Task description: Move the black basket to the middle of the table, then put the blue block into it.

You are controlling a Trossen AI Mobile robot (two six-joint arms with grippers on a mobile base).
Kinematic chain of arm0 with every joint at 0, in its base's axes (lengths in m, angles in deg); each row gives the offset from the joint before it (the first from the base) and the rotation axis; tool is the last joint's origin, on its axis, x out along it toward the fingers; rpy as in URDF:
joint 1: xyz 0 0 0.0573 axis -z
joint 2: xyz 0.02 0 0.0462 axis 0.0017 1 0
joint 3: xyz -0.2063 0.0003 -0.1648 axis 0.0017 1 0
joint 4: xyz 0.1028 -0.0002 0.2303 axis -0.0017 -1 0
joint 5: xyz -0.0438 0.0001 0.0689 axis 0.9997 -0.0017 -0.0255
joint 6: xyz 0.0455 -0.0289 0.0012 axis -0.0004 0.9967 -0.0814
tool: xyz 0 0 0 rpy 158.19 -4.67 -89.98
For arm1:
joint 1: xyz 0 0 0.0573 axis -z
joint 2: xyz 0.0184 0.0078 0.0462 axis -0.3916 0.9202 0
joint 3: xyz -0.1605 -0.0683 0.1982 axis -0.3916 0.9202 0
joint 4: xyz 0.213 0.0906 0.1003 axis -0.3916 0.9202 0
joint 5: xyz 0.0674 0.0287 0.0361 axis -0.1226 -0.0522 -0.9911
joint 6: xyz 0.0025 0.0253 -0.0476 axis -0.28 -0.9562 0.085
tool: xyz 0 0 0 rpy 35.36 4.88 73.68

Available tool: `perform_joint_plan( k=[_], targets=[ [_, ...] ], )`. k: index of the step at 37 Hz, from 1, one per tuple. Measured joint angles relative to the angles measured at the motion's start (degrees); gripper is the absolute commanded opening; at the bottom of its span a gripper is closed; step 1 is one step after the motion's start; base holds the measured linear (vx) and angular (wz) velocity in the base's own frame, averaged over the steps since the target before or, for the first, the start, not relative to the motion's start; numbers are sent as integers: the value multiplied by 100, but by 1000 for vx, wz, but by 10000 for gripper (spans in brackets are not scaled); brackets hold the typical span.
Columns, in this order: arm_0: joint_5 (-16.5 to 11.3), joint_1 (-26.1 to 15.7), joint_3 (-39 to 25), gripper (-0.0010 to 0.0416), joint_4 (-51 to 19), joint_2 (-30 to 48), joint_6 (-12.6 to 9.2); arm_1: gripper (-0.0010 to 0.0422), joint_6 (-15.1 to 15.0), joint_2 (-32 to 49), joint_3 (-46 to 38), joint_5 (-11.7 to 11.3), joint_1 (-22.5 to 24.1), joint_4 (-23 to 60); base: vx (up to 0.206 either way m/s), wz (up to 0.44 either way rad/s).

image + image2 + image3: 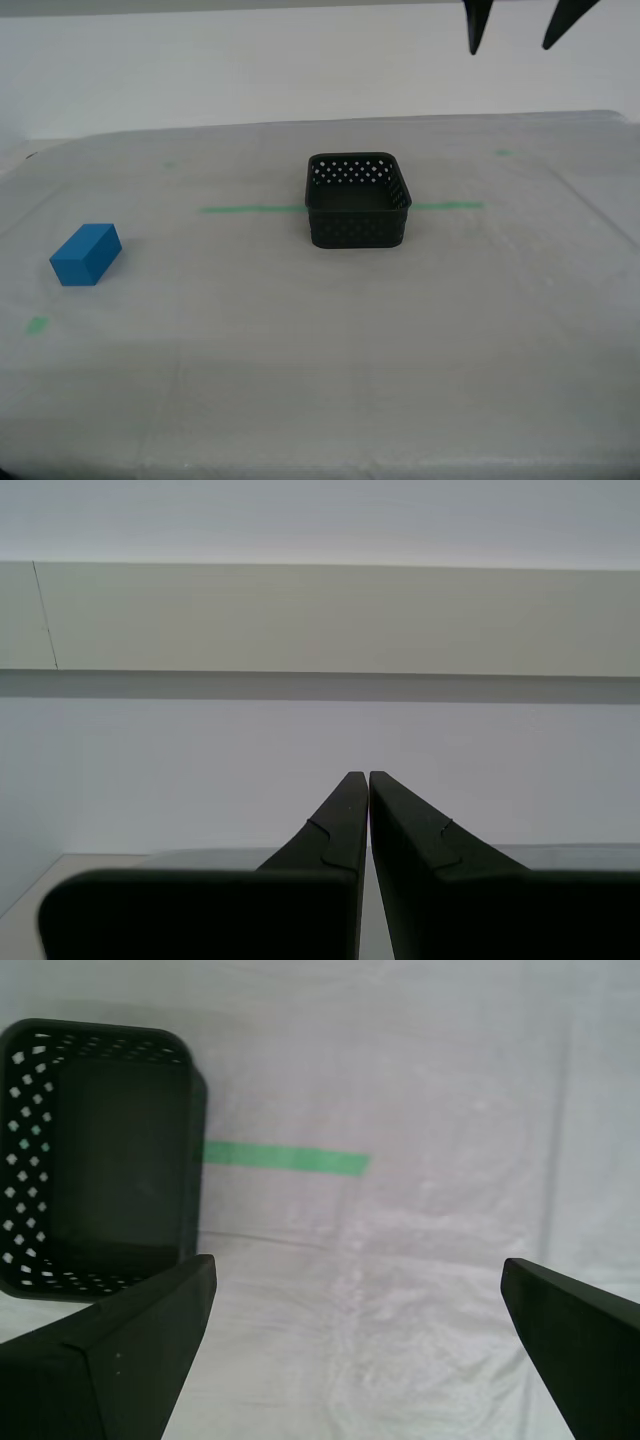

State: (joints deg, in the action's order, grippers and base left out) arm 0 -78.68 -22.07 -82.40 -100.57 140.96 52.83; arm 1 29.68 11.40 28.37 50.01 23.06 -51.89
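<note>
Exterior view puts the blue block [86, 254] at nine o'clock of the black basket [358, 213], mid-worktop [330, 380]; my first end effector [355, 1310] hangs open beside the basket, my second end effector [368, 780] closed.

Empty black basket [358, 212] upright mid-table [300, 380] on green tape, seemingly untouched blue block [86, 254] well apart

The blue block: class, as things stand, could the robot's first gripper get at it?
Probably yes. The blue block lies alone on the table, apart from the black basket, with nothing covering it. My first gripper hangs open above the tabletop beside the basket.
</note>
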Motion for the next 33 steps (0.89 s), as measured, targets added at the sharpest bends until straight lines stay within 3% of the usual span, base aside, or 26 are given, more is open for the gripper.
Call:
perform_joint_plan(
  k=[8,18,33],
  targets=[
    [11,426,949,400,111,-796,289,0,0,0,0,0,0,2,0,0],
    [11,964,1875,400,382,-1434,389,0,0,0,0,0,0,2,0,0],
    [68,1121,2286,398,715,-1475,546,0,0,0,0,0,0,0,0,0]
  ],
)
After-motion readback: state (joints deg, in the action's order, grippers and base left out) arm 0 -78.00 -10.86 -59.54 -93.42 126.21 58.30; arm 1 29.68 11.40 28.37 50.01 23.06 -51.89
